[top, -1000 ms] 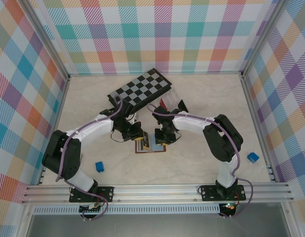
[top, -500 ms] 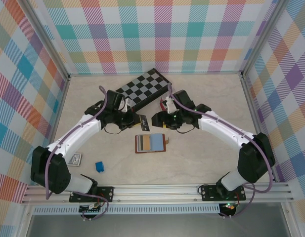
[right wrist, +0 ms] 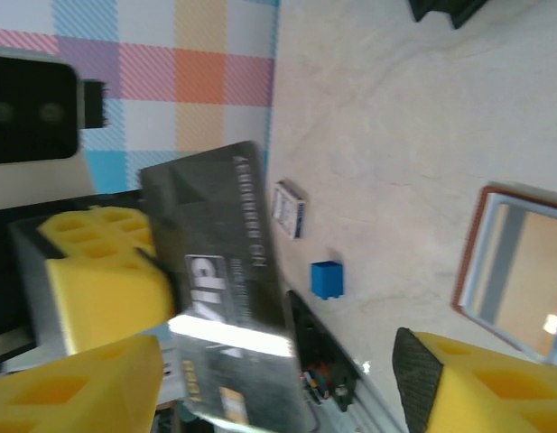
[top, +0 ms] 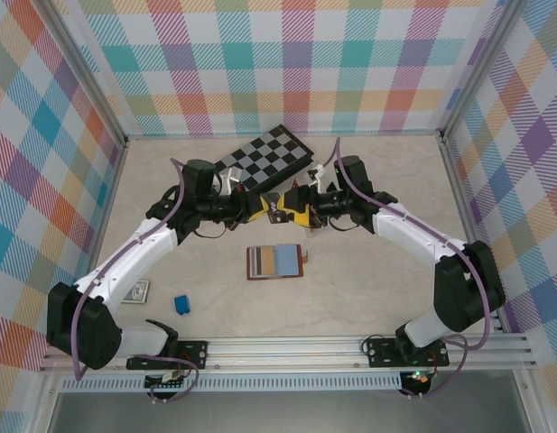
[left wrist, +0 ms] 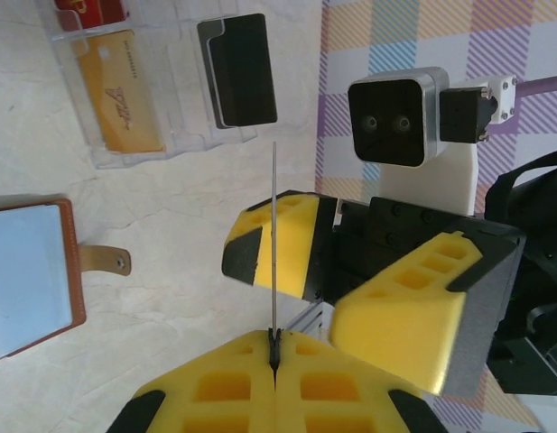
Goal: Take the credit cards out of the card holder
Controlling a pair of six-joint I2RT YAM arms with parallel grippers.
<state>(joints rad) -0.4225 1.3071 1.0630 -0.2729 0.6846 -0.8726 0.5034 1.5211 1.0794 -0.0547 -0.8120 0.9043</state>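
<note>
Above marble tabletop (top: 368,289), dark card (right wrist: 228,262), lettering blurred, between left fingers (left wrist: 215,388).

Glossy card (right wrist: 226,271), brown leather card holder (left wrist: 73,271), clr plastic box (left wrist: 183,99), marble-look tbl (left wrist: 170,234).

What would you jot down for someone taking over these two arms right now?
Left gripper: shut on a dark card, held above the table.
Right gripper: open, jaws either side of that card, no grip.
Card holder: lying open on the table, untouched.
Done: one card is out.
Left: pass it to the right gripper; check the holder for more, I cannot tell.
</note>
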